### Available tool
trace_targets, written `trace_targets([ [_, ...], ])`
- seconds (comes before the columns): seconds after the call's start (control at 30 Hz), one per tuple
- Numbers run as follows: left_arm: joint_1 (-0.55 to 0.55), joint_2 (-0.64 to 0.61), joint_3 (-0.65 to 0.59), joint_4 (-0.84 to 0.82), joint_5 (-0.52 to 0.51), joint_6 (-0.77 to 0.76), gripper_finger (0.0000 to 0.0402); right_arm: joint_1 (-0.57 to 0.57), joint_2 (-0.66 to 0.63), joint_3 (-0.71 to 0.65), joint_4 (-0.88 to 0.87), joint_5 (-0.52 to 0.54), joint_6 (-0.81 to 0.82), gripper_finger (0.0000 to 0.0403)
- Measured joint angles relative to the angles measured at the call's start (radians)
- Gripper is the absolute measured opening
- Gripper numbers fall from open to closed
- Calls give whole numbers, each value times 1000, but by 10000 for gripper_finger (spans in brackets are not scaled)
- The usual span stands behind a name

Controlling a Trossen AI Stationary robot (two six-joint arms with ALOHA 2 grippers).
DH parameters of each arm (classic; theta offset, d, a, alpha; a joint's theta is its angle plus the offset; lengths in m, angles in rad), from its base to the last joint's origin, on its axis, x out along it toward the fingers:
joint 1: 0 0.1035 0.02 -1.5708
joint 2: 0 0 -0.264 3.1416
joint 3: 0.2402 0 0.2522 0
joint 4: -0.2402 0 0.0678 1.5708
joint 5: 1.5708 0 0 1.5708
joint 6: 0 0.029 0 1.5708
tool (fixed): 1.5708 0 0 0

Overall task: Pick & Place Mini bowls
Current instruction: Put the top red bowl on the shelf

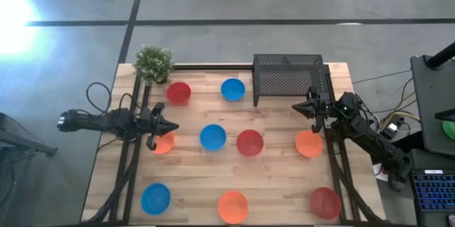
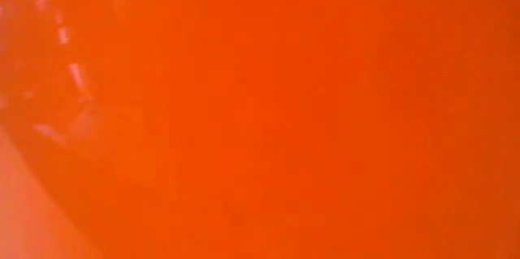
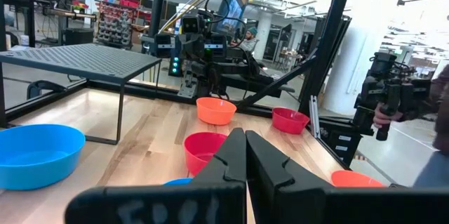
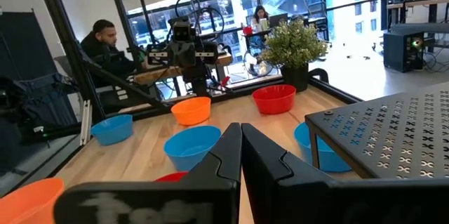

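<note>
Nine mini bowls rest on their bases on the wooden table: red [image 1: 178, 92], blue [image 1: 232, 89], orange [image 1: 163, 144], blue [image 1: 212, 136], red [image 1: 249, 142], orange [image 1: 308, 143], blue [image 1: 155, 198], orange [image 1: 232, 206], red [image 1: 325, 203]. My left gripper [image 1: 173, 126] [image 3: 245, 155] is shut and points toward the table's right, above the far rim of the left orange bowl. My right gripper [image 1: 296, 106] [image 4: 240, 147] is shut and points toward the table's left, near the rack's near right corner. An orange surface [image 2: 260, 113] fills the low view.
A black wire-mesh rack [image 1: 288, 77] [image 4: 393, 140] stands at the far right of the table. A small green potted plant [image 1: 153, 63] [image 4: 295, 45] sits at the far left corner. People show in the room beyond the table: several seated [image 4: 105, 45], and a hand holding a device [image 3: 382, 112].
</note>
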State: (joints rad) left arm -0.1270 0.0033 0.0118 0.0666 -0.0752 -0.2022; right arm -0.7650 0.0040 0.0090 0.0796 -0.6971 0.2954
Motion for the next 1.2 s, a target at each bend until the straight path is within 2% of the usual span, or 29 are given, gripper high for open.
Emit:
trace_targets([
  [0.33,0,0,0,0,-2,0,0,0,0,0,8,9,25,8],
  [0.5,0,0,0,8,-6,-1,0,0,-2,0,16,9,161,8],
  [0.63,0,0,0,12,-9,-21,0,0,-2,0,41,9,169,8],
  [0.77,0,0,0,26,-23,-18,0,1,-3,0,141,-24,182,8],
  [1.0,0,0,1,78,-48,-24,0,2,-3,2,438,-22,225,8],
  [1.2,0,21,32,74,-95,47,0,2,11,72,449,-3,132,8],
])
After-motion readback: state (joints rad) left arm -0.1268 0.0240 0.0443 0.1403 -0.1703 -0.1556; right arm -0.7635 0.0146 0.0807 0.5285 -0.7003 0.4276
